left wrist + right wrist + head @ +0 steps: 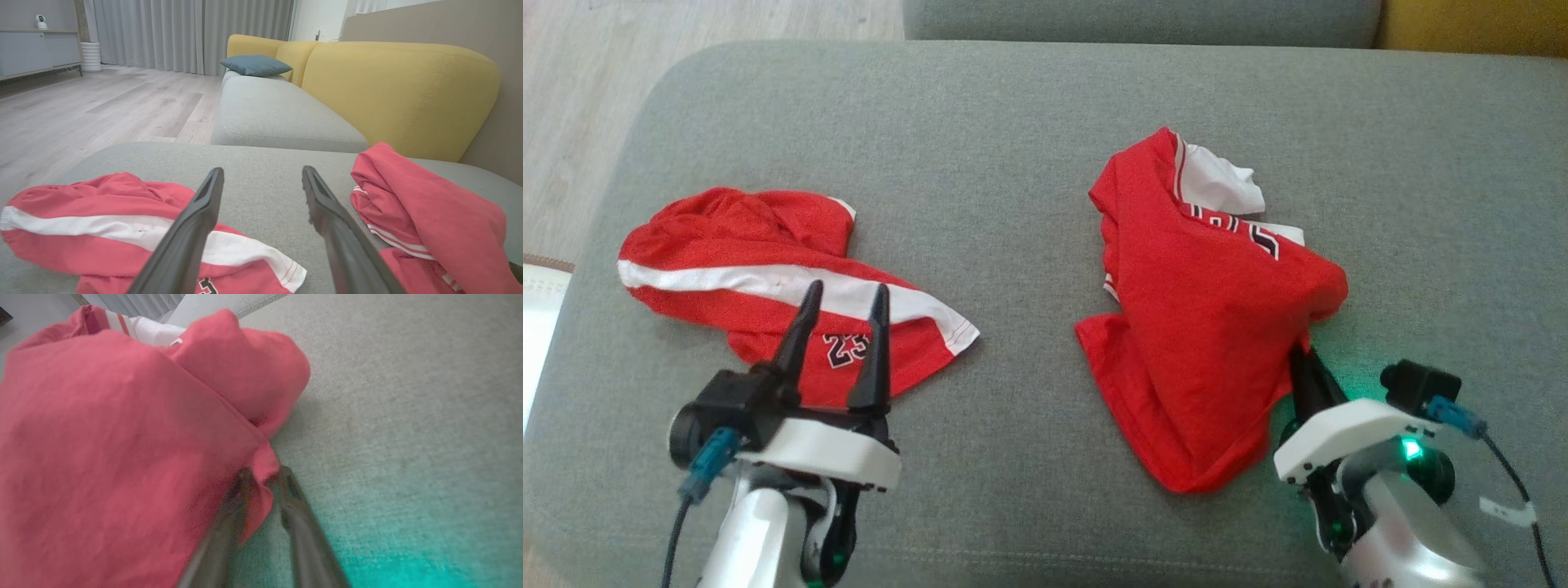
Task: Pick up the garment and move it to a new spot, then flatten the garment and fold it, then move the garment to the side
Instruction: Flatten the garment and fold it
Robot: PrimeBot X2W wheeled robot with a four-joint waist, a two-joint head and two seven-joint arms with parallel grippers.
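The garment, a crumpled red jersey with white trim, lies on the right half of the grey seat. My right gripper reaches into its near right edge, fingertips tucked under the cloth. In the right wrist view the two fingers stand close together with a fold of the garment pinched between them. My left gripper hovers open over the near edge of red shorts with a white stripe and the number 23, holding nothing. The left wrist view shows its open fingers, the shorts at left and the garment at right.
The seat's left edge drops to a wooden floor. A yellow backrest runs behind the seat, with a blue cushion farther along. Bare grey fabric lies between the two red pieces.
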